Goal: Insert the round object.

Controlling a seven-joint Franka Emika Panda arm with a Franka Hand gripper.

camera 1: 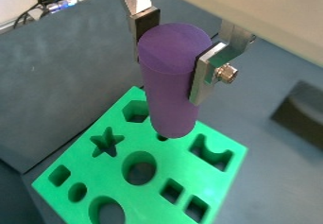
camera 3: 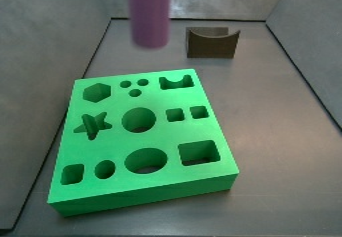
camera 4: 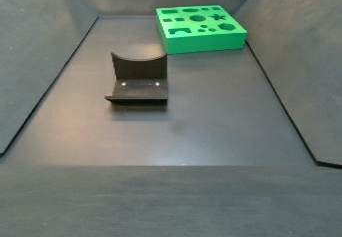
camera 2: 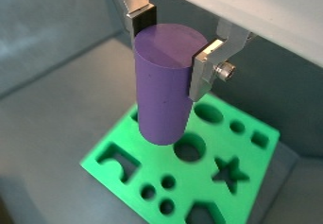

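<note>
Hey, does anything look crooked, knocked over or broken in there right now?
Nothing stands out. The gripper holds the purple peg upright above the green block, which lies flat and whole on the floor.

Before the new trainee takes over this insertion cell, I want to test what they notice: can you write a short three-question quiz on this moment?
1. True or false: the gripper holds the smooth matte purple cylinder.
2. Where is the cylinder relative to the green block with shaped holes?
A. seated in a hole
B. held above it
C. lying beside it
3. What sits on the floor apart from the green block?

Key:
1. True
2. B
3. The dark brown block with a curved notch
</note>
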